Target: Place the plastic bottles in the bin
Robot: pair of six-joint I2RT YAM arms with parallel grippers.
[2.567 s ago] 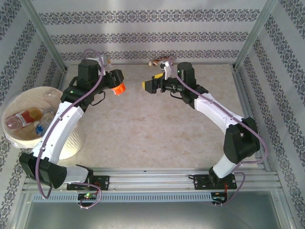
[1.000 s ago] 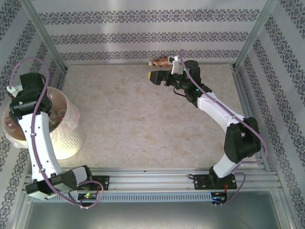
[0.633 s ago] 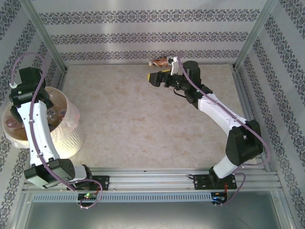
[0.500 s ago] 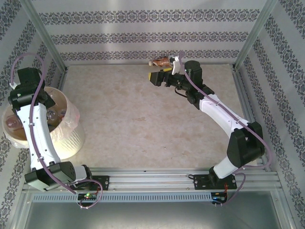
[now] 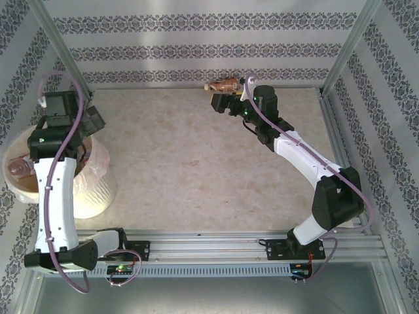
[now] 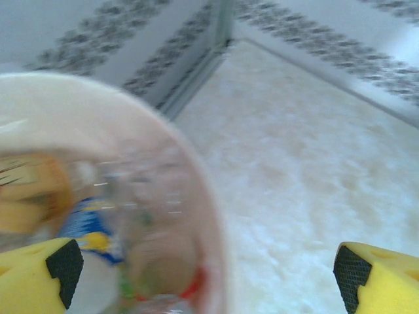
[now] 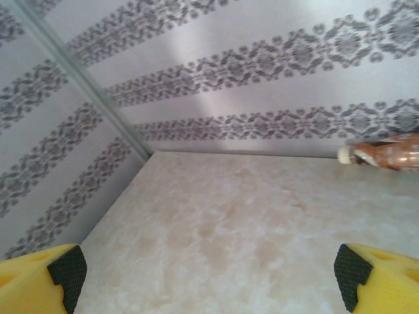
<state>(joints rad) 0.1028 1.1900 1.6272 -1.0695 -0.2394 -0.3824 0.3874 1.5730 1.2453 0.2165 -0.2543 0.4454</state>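
Note:
The bin (image 5: 98, 191) is a cream-white tub at the table's left edge. My left gripper (image 5: 92, 122) hangs open over its far right rim with nothing between the fingers. In the left wrist view the bin's rim (image 6: 208, 216) curves past, and several plastic bottles (image 6: 98, 229) lie blurred inside with yellow, blue and red labels, below my left gripper (image 6: 206, 275). A brown bottle (image 5: 226, 84) lies against the back wall. My right gripper (image 5: 218, 103) stands open just in front of it. In the right wrist view the brown bottle (image 7: 386, 154) lies at the right edge, ahead of my right gripper (image 7: 209, 278).
Patterned walls with metal corner posts (image 5: 65, 62) close in the table on three sides. An aluminium rail (image 5: 209, 245) runs along the near edge between the arm bases. The marbled tabletop (image 5: 196, 163) stretches between the two arms.
My left arm carried an orange-labelled bottle from mid-table to the bin, then swung toward the bin's far right rim, and holds nothing now. My right gripper edged closer to the brown bottle.

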